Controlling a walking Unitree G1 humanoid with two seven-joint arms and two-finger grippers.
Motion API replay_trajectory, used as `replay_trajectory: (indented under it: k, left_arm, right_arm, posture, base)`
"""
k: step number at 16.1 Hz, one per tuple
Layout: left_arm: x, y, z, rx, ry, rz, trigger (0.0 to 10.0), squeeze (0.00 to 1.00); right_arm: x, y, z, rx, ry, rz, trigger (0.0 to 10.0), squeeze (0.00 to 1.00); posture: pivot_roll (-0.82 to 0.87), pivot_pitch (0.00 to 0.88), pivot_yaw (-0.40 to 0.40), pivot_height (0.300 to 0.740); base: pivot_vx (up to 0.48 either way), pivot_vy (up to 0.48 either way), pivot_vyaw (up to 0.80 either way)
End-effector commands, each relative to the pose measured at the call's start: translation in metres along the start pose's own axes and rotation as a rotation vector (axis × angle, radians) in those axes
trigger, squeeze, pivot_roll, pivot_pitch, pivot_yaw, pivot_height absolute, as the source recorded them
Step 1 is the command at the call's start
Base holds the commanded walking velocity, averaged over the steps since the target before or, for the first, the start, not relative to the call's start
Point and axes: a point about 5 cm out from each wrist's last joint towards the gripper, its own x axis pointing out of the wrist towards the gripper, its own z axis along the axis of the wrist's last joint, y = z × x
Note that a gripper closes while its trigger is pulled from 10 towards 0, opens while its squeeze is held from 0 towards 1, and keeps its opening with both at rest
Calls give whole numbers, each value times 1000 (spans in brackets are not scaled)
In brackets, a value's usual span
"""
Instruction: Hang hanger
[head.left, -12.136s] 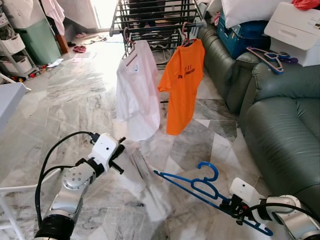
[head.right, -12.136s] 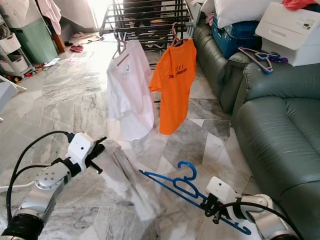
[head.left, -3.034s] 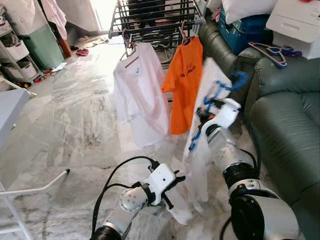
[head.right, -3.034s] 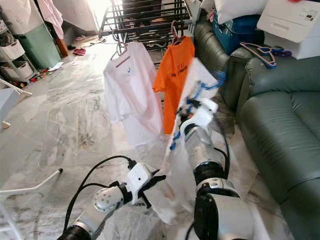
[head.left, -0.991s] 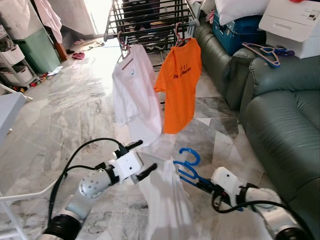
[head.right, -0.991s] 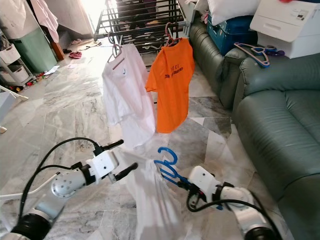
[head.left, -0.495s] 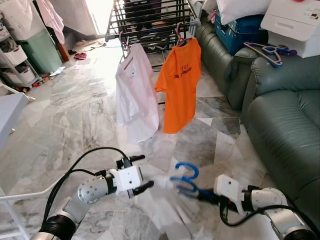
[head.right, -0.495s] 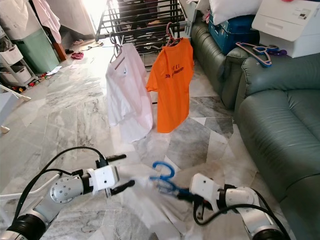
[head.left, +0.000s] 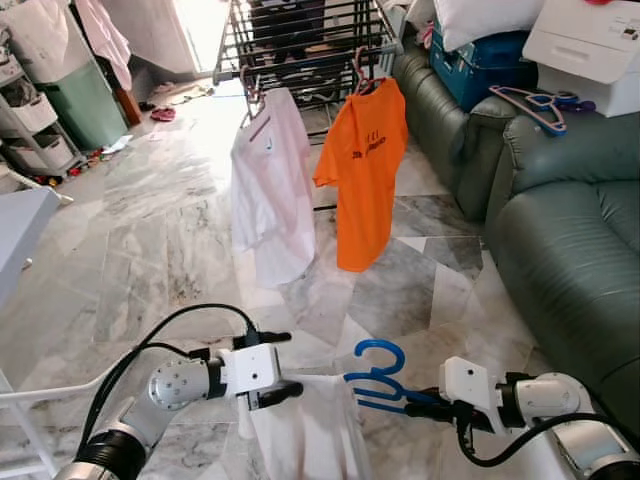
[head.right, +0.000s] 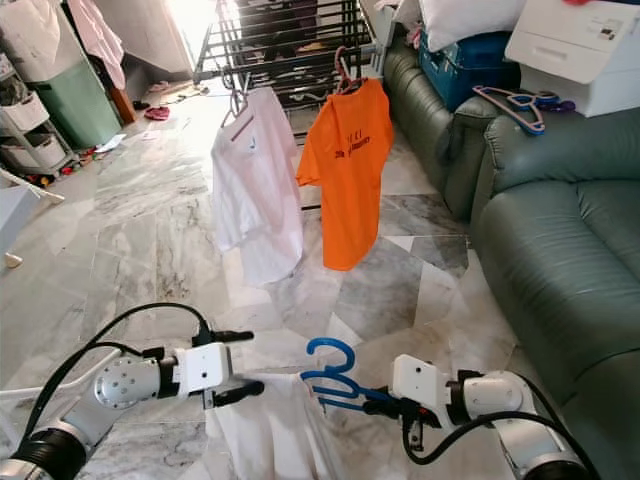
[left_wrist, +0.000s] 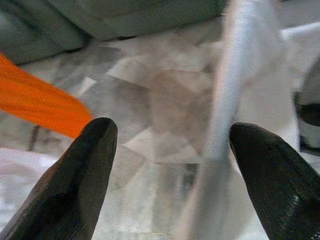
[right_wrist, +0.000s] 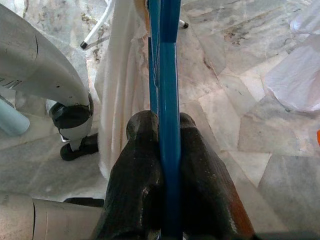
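Observation:
A blue plastic hanger (head.left: 372, 378) is held low over the floor, hook up, with a white garment (head.left: 300, 432) draped from it. My right gripper (head.left: 428, 398) is shut on the hanger's bar; in the right wrist view the blue hanger (right_wrist: 168, 100) runs between the closed fingers (right_wrist: 142, 150). My left gripper (head.left: 278, 366) stands open at the garment's left shoulder, and the white cloth (left_wrist: 235, 115) lies between its spread fingers (left_wrist: 82, 185). Further ahead, the black drying rack (head.left: 300, 40) carries a white shirt (head.left: 270, 190) and an orange shirt (head.left: 365, 170) on hangers.
A green leather sofa (head.left: 560, 230) runs along the right, with loose hangers (head.left: 540, 100) on its arm and boxes behind. A white rack leg (head.left: 60, 385) lies at the lower left. Marble floor (head.left: 150, 230) stretches between me and the drying rack.
The hanger with its garment has settled after a blurred swing, hook a little lower. My left gripper has dropped and closed in on the garment's shoulder, still open.

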Motion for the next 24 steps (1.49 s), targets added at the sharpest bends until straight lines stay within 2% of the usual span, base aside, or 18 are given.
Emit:
replay_trajectory:
  k: [1,5,11,16,24]
  left_arm:
    - [-8,2,-6,-7,31,-41,0,0]
    - [-9,-2,-10,-51,45,-113,0,0]
    - [-7,-6,-11,-62,47,-134,0,0]
    - [6,-13,-11,-83,61,-170,0,0]
    - [5,-25,-25,-125,134,-243,0,0]
  right_arm:
    - [2,-1,8,-28,-31,9,10000,0]
    - [4,0,9,-29,-29,8,10000,0]
    - [9,1,12,-44,-29,29,10000,0]
    - [21,3,17,-87,-17,84,10000,0]
    - [18,0,14,-118,26,97,10000,0]
  posture:
    - [-192,0,139,740]
    - [-189,0,142,740]
    - [-190,0,141,740]
    - [-197,0,141,740]
    - [-196,0,133,740]
  base:
    - [0,0,0]
    - [0,0,0]
    - [0,0,0]
    - [0,0,0]
    - [0,0,0]
